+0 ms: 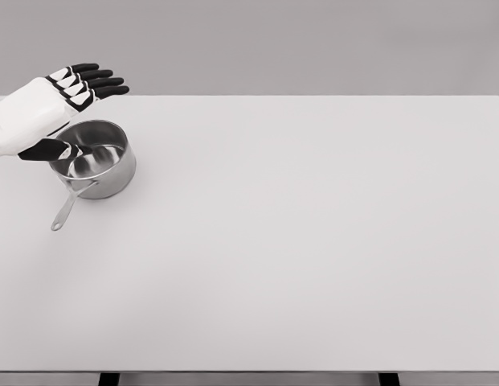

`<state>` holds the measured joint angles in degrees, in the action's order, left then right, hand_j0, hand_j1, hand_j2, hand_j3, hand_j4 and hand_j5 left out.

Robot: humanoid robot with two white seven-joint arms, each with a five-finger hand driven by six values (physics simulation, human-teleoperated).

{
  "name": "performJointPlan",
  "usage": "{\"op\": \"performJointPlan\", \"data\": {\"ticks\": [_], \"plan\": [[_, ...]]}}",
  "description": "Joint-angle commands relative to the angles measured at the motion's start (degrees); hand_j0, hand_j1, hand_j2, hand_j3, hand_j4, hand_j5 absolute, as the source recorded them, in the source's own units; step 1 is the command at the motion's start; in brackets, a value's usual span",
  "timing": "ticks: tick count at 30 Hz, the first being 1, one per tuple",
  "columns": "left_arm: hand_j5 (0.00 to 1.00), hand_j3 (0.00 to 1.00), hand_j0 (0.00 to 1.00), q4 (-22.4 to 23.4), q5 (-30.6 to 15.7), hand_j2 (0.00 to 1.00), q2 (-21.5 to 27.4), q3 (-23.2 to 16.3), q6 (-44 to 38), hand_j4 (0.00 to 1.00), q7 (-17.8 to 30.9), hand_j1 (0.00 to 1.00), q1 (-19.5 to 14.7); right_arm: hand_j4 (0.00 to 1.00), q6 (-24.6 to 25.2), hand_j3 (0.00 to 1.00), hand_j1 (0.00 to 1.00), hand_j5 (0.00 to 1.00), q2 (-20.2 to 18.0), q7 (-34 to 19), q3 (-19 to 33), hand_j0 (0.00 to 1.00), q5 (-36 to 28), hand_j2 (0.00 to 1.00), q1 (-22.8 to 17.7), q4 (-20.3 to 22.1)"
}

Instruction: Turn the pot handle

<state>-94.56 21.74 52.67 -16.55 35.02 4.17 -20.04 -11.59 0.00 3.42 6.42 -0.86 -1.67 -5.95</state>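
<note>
Small shiny stainless-steel saucepan (95, 166) w/ a thin metal stick handle (66, 211) is sitting on the wide white rectangular tabletop (313, 241), far-left part, well apart from the centre. Handle is pointing toward the near-left, i.e. down-left in the head view, long axis running diagonal from the pot wall out to a tip w/ what looks like a hanging hole. White-and-black five-finger left hand (60, 108) is hovering over/behind the pot's far-left rim, arm coming in from the left edge. Its four fingers (96, 82) are lying straight, side by side and reaching right past the rim, not clamped on anything; thumb (52, 149) is sticking out across the pot's left rim, overlapping the opening — can't tell if it's touching metal or just above it. Key relation: handle is lying on the near side of the pot, below the hand in the pic, while the fingers are pointing away to the right; so the hand isn't on the handle yet, prob needs to be coming back toward the robot and down to reach it. Only the left hand is showing; right arm isn't in view at all, so left is the nearer one by default. Judging the rotation not yet started. Risk: pot looks light, could be sliding instead of turning if pushed off-axis.
</note>
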Motion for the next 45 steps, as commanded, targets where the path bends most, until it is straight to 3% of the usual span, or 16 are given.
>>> {"op": "performJointPlan", "data": {"ticks": [1, 9, 14, 17, 19, 23, 27, 31, 35, 37, 45], "plan": [[1.00, 1.00, 1.00, -0.01, -0.39, 1.00, 0.15, 0.03, -0.02, 1.00, -0.04, 1.00, 0.00, 1.00, 0.08, 1.00, 1.00, 1.00, 0.00, 0.27, -0.18, 1.00, -0.10, 1.00, 0.00, -0.20], [1.00, 1.00, 1.00, -1.76, -0.12, 1.00, -0.20, -0.85, -0.02, 1.00, 0.23, 1.00, -0.53, 1.00, -0.01, 1.00, 1.00, 1.00, 0.00, 0.18, 0.08, 1.00, -0.01, 1.00, -0.09, -0.02], [1.00, 1.00, 1.00, -5.89, 0.67, 1.00, -4.33, -12.27, -0.02, 1.00, 1.02, 1.00, -3.60, 1.00, -0.01, 1.00, 1.00, 1.00, 0.00, 0.18, 0.08, 1.00, -0.01, 1.00, 0.00, -0.02], [1.00, 1.00, 1.00, -6.51, 2.78, 1.00, -5.73, -14.12, -0.02, 1.00, 0.75, 1.00, -2.72, 1.00, -0.01, 1.00, 1.00, 1.00, 0.00, 0.18, 0.08, 1.00, -0.01, 1.00, -0.09, -0.02], [1.00, 1.00, 1.00, -6.25, 6.73, 1.00, -8.20, -16.23, -0.02, 1.00, 0.23, 1.00, -2.64, 1.00, -0.01, 1.00, 1.00, 1.00, 0.00, 0.18, 0.08, 1.00, -0.01, 1.00, -0.09, -0.02], [1.00, 1.00, 1.00, -5.11, 12.18, 1.00, -10.57, -16.41, -0.02, 1.00, 0.14, 1.00, -1.67, 1.00, -0.01, 1.00, 1.00, 1.00, 0.00, 0.18, 0.08, 1.00, -0.01, 1.00, -0.09, -0.02], [1.00, 1.00, 1.00, 2.27, 16.31, 1.00, -13.21, -16.06, -0.02, 1.00, -0.39, 1.00, -1.14, 1.00, -0.01, 1.00, 1.00, 1.00, 0.00, 0.18, 0.08, 1.00, -0.01, 1.00, -0.09, -0.02], [1.00, 1.00, 1.00, 6.84, 16.40, 1.00, -14.00, -14.83, -0.02, 1.00, -0.39, 1.00, -1.32, 1.00, -0.01, 1.00, 1.00, 1.00, 0.00, 0.18, 0.08, 1.00, -0.01, 1.00, -0.09, -0.02], [1.00, 1.00, 1.00, 8.96, 16.40, 1.00, -13.73, -9.91, -0.02, 1.00, -0.39, 1.00, -1.32, 1.00, -0.01, 1.00, 1.00, 1.00, 0.00, 0.18, 0.08, 1.00, -0.01, 1.00, -0.09, -0.02], [1.00, 1.00, 1.00, 11.50, 16.66, 1.00, -14.88, -9.82, -0.02, 1.00, -0.39, 1.00, -1.23, 1.00, -0.01, 1.00, 1.00, 1.00, 0.00, 0.18, 0.08, 1.00, -0.01, 1.00, -0.09, -0.02], [1.00, 1.00, 1.00, 12.56, 17.63, 1.00, -15.49, -9.64, -0.02, 1.00, -1.18, 1.00, -0.62, 1.00, -0.01, 1.00, 1.00, 1.00, 0.00, 0.18, 0.08, 1.00, -0.01, 1.00, -0.09, -0.02]]}}
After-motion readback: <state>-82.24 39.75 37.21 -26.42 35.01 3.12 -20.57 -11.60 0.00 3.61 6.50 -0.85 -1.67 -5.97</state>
